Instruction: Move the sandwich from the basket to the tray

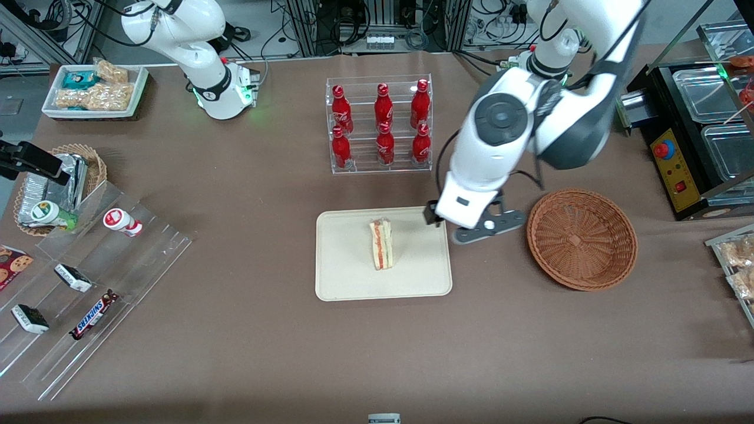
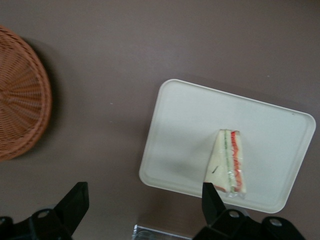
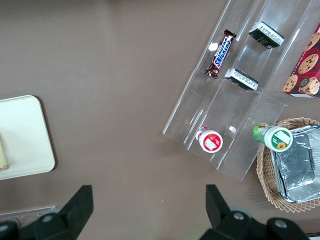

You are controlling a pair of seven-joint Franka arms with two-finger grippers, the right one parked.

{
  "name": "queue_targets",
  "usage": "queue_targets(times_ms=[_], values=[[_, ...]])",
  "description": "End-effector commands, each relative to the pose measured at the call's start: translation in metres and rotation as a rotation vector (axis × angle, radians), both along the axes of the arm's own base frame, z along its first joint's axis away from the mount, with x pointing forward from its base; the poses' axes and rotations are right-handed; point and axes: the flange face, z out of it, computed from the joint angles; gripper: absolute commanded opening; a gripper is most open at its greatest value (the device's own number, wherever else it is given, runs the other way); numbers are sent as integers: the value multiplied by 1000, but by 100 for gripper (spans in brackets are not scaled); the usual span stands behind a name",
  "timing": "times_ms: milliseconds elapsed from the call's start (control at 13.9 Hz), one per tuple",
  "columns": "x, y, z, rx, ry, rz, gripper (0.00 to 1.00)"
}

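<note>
The triangular white-bread sandwich (image 1: 381,244) is seen lying on the cream rectangular tray (image 1: 341,277), the round reddish-brown wicker basket (image 1: 582,238) empty, and the tool (image 2: 145,200) spread wide and empty above the tray's edge, so only withdrawal appears needed.

The working left arm (image 1: 500,147) is big, smooth and white, with fat round parts. One joint has a dark grey round cap with a small circle in its middle. A wide dark grey band wraps the bend beside it. A thin black cable loops out near the tray (image 1: 330,282). The gripper (image 1: 435,215), above the tray's corner, has a white boxy body with a little dark slot. Its black fingers (image 2: 75,202) are wedge shaped and set wide apart, with round screws at their bases.
</note>
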Motion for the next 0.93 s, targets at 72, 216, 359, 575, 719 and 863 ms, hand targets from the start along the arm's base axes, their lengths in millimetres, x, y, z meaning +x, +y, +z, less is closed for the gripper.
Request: queue_targets(times_ms=[72,216,359,575,719,863], values=[[2,55,16,0,68,-39,100],[6,76,21,5,73,-37,100],[5,99,22,20,100,-50,100],[-1,149,27,21,116,-78,100],[-1,183,31,5,120,-78,100],[-4,200,35,3,143,-110,100]])
